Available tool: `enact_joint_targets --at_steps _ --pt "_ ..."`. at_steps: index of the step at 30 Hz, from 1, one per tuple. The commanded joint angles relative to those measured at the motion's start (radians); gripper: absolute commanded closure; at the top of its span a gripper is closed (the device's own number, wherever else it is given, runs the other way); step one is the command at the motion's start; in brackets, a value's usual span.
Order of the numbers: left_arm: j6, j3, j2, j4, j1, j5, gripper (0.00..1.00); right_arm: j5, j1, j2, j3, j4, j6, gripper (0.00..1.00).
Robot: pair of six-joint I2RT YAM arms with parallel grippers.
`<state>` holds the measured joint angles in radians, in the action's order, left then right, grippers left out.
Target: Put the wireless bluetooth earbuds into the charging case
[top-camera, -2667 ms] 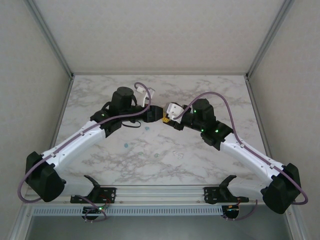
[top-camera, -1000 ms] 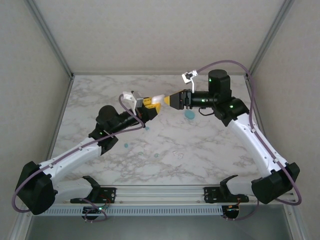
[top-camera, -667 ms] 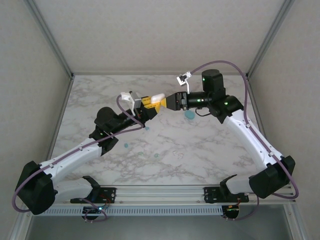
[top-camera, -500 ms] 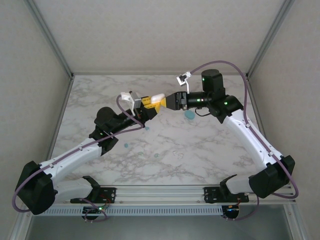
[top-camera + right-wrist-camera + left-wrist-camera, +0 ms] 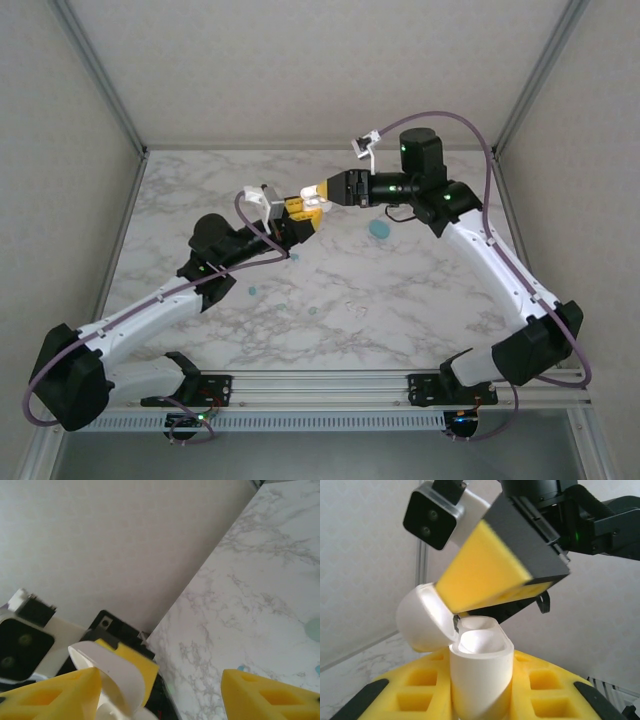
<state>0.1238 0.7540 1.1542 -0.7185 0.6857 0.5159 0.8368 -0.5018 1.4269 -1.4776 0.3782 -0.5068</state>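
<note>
Charging case [image 5: 480, 675] upright in L gripper [image 5: 480, 692], lid hinged open sideways.

High rear view over table [image 5: 420, 290]; wrist views close, face to face across open case [image 5: 480, 680].

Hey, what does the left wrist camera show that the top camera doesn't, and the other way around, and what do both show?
Left wrist, close up: the charging case has its lid hinged open, with a yellow finger of the right gripper at the lid. Top view: small teal bits lie loose on the marble table, and a larger round teal piece too. Both: the left gripper shut on the case, the right gripper open beside it.
</note>
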Motion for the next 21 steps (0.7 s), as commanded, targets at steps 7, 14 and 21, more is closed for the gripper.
enact_joint_targets --at_steps 7,14,21 --pt "-0.064 -0.066 -0.075 -0.034 0.008 -0.13 0.96 -0.085 0.002 -0.089 -0.066 0.081 0.081 0.25" --pt "-0.097 -0.13 -0.152 -0.018 0.005 -0.221 0.96 -0.506 0.026 -0.219 0.05 0.31 0.176 0.3" --pt "-0.124 -0.165 -0.297 0.097 0.005 -0.258 0.95 -0.563 0.015 -0.038 0.196 0.595 0.154 0.5"
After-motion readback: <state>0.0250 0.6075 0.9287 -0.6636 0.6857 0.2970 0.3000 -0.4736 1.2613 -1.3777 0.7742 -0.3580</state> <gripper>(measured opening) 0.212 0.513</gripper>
